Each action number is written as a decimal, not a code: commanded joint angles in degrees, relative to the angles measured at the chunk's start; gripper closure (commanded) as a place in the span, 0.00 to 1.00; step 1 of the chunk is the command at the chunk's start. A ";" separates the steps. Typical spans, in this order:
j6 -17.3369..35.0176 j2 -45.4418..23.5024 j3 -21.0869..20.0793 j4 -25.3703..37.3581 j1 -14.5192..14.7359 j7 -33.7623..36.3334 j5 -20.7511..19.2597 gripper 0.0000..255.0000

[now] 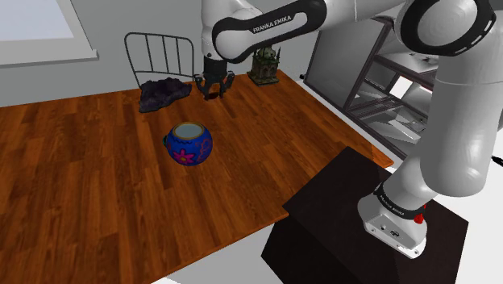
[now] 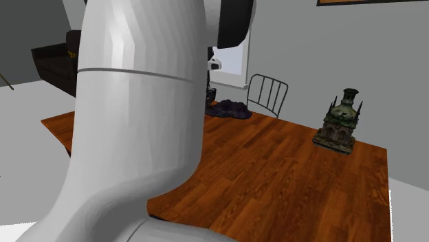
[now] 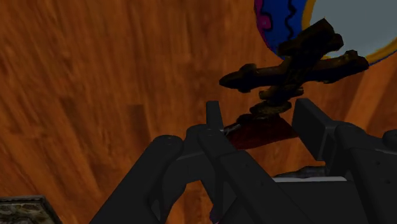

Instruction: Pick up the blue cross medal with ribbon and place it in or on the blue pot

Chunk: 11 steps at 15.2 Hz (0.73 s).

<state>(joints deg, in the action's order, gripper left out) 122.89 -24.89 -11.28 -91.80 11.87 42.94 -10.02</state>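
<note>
Upper middle of the shoulder view, the black two-finger claw [image 1: 214,90] pinches the dark cross-shaped medal with red ribbon [image 3: 286,70] by its ribbon, off the wooden tabletop [image 1: 81,177]. Probably light: limp ribbon, stiff cross, apt to swing.

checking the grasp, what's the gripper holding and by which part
The gripper holds the dark cross medal by its red ribbon; the cross juts free beyond.
</note>
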 commanded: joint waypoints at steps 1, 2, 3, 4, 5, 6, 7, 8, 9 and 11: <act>-1.30 -1.68 -0.35 2.73 1.97 2.35 -0.71 1.00; -2.01 -2.49 -0.52 4.13 2.98 3.48 -1.04 1.00; -2.77 -3.36 -0.69 5.63 4.00 4.58 -1.37 1.00; -3.56 -4.29 -0.83 7.24 5.04 5.65 -1.69 1.00; -4.41 -5.28 -0.96 8.96 6.09 6.70 -2.02 1.00; -5.30 -6.35 -1.08 10.80 7.15 7.72 -2.34 1.00; -6.25 -7.49 -1.18 12.77 8.23 8.70 -2.66 1.00; -7.25 -8.70 -1.26 14.88 9.34 9.65 -2.97 1.00; -8.45 -10.16 -1.34 17.41 10.58 10.66 -3.31 1.00; -7.13 -10.49 -1.24 16.40 10.56 10.85 -3.45 1.00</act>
<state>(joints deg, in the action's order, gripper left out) 115.57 -34.68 -12.58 -75.88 22.15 53.50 -13.30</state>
